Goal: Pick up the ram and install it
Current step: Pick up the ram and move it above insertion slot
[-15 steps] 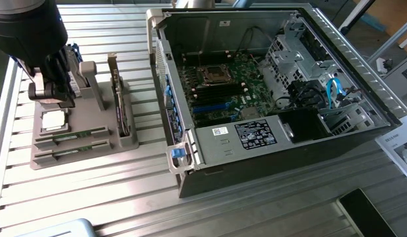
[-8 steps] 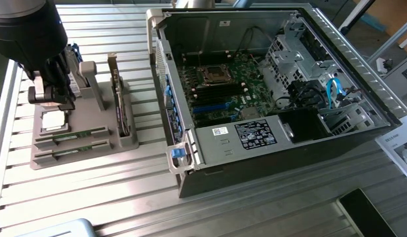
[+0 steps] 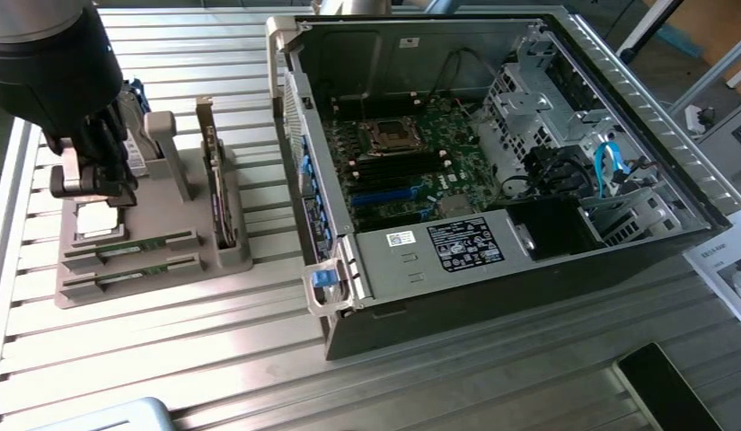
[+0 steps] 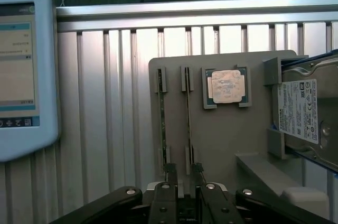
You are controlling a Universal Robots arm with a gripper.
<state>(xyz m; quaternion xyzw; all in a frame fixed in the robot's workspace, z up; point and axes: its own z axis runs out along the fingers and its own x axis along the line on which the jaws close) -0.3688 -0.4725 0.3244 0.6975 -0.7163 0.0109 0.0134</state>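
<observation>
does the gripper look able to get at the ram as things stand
Probably yes: the gripper is open over the tray, the ram stands bare in its slot, and nothing lies between.

Glare streaks the metal table; the computer case sits shadowed.

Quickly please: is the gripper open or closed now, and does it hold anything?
Gripper: fingers open, holding nothing; it is above the grey tray, near the end of one ram.
</observation>
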